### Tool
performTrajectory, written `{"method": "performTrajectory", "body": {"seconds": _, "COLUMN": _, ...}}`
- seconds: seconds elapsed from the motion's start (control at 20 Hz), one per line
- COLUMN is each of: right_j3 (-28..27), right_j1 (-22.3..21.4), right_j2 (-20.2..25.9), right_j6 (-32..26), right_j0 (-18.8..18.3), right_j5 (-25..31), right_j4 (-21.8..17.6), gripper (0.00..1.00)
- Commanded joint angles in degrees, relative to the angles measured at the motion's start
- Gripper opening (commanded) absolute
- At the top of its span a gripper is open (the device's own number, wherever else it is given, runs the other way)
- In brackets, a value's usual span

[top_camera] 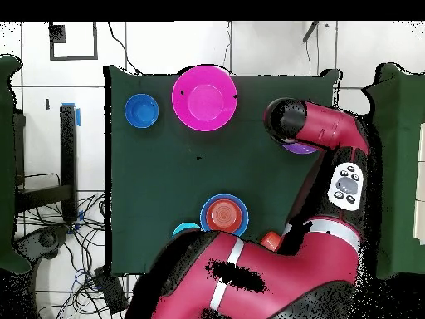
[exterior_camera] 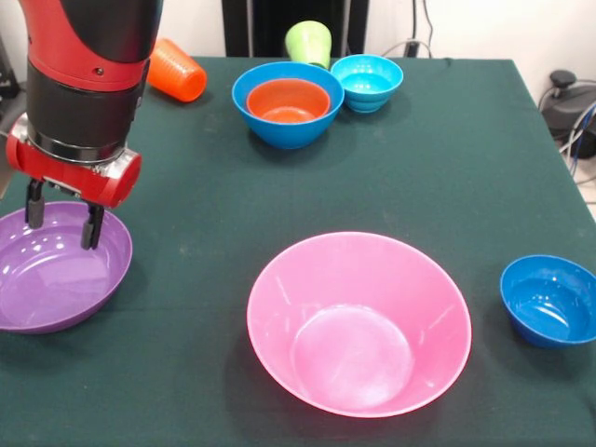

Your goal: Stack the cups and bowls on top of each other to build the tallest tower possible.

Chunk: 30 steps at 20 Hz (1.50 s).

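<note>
My gripper (exterior_camera: 63, 219) hangs open over the far rim of the large purple bowl (exterior_camera: 47, 279) at the left, fingers spread and holding nothing. The huge pink bowl (exterior_camera: 358, 321) sits upright in the front middle. A small dark blue bowl (exterior_camera: 551, 300) stands at the right. At the back, the small orange bowl (exterior_camera: 288, 101) is nested inside the medium blue bowl (exterior_camera: 279, 126), with the cyan bowl (exterior_camera: 367, 82) beside it. The orange ribbed cup (exterior_camera: 177, 70) lies on its side at the back left. The lime green cup (exterior_camera: 308, 43) stands upright behind the blue bowl. In the overhead view the arm hides most of the purple bowl (top_camera: 300, 149).
The dark green cloth (exterior_camera: 447, 168) covers the table, with its right edge near the dark blue bowl. Cables and a dark device (exterior_camera: 570, 107) lie off the table at the right.
</note>
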Motion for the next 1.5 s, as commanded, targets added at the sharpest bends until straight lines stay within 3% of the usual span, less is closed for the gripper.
{"method": "performTrajectory", "body": {"seconds": 0.05, "right_j3": 1.6, "right_j1": 2.6, "right_j2": 2.9, "right_j6": 5.9, "right_j0": 2.2, "right_j5": -2.3, "right_j4": -2.3, "gripper": 1.0}}
{"method": "performTrajectory", "body": {"seconds": 1.0, "right_j3": 1.4, "right_j1": 3.5, "right_j2": 3.7, "right_j6": 4.5, "right_j0": 0.9, "right_j5": -4.8, "right_j4": -2.6, "gripper": 1.0}}
{"method": "performTrajectory", "body": {"seconds": 1.5, "right_j3": 1.2, "right_j1": 0.4, "right_j2": 3.3, "right_j6": 1.7, "right_j0": 0.6, "right_j5": 0.6, "right_j4": -2.4, "gripper": 1.0}}
